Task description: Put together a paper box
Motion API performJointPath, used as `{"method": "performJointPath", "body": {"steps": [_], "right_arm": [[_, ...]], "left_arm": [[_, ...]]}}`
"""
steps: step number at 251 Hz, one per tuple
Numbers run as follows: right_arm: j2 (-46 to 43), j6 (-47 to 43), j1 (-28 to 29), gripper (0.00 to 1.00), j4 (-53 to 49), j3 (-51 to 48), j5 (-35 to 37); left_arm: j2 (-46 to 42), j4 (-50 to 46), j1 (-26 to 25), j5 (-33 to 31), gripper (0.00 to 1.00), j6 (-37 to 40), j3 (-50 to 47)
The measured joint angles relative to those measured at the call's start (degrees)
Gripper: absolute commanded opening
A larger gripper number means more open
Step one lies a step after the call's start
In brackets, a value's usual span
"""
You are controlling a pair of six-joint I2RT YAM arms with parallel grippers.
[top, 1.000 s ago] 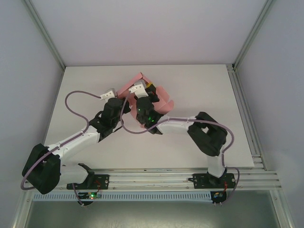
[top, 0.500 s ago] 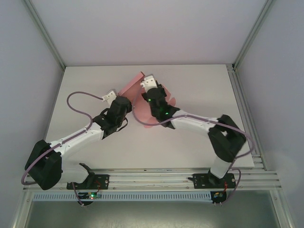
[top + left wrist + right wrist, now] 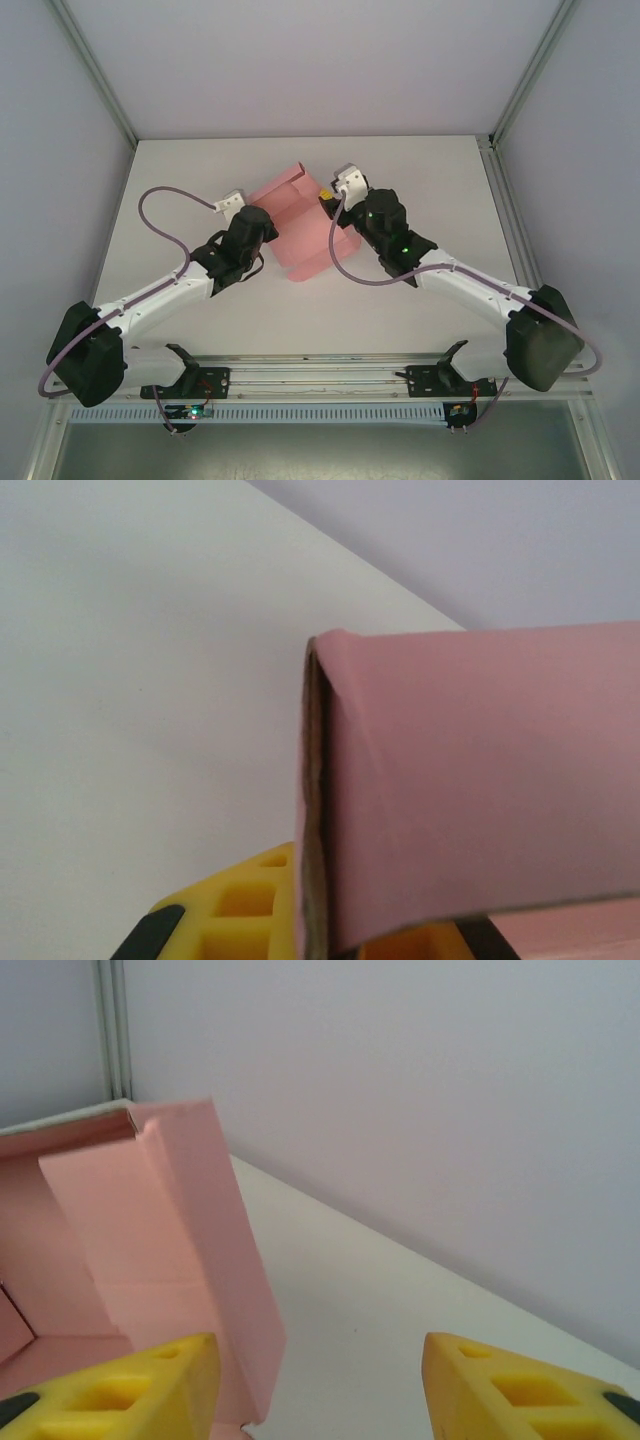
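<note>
Keep paper box (image 3: 305, 225), lying on table (image 3: 170, 180), pinned at its near-left wall and press upright flap (image 3: 190, 1260) inward along its crease, gently. Clamped onto that wall with left gripper (image 3: 300, 925). At box's far-right edge, right gripper (image 3: 315, 1360) spread wide, empty, one finger just beside the flap.

Seen from above, the left gripper (image 3: 270, 214) ends at the paper box (image 3: 305, 225), its fingertips lost beneath the wrist and the pink card. Its own wrist view catches 2 yellow fingers (image 3: 235, 915), cut by the bottom edge, while the card runs off to the right. The right gripper (image 3: 320, 1390) has its 2 fingertips (image 3: 125, 1385) likewise cropped below.
</note>
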Motion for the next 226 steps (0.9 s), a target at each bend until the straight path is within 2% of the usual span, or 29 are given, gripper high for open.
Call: {"method": "performJointPath", "body": {"steps": [41,70,109,125,167,176,202,226], "right_arm": [[2.12,-3.69,-0.02,0.61,-2.29,2.43,0.52],[4.42,-5.55,-1.25,0.63,-6.69,5.97,-6.21],[5.4,-6.19,-2.99,0.56,-10.23,7.91,-11.76],[5.6,-6.43,-3.13,0.48,-11.28,8.66,-11.89],[7.65,-7.28,-3.65,0.5,-13.42,11.93,-11.34],[8.46,-7.32,-3.65,0.46,-13.55,12.63,-10.97],[10.56,-7.08,-3.58,0.26,-13.05,13.31,-8.87],[12.55,-6.43,-2.54,0.13,-11.02,13.33,-3.69]], "left_arm": [[0.02,-0.55,0.0,0.83,0.0,1.66,0.46],[0.07,-0.68,0.0,1.44,0.0,2.71,0.7],[0.24,-0.68,0.0,2.6,0.0,4.42,0.7],[0.5,-0.68,0.0,3.21,0.0,4.92,0.94],[1.25,-0.52,0.0,5.03,0.0,5.95,1.75],[1.36,-0.5,0.0,5.38,0.0,6.12,1.77],[1.95,-0.57,0.0,6.21,0.0,6.36,1.99],[2.73,-0.63,0.0,6.93,0.0,6.19,2.45]]}}
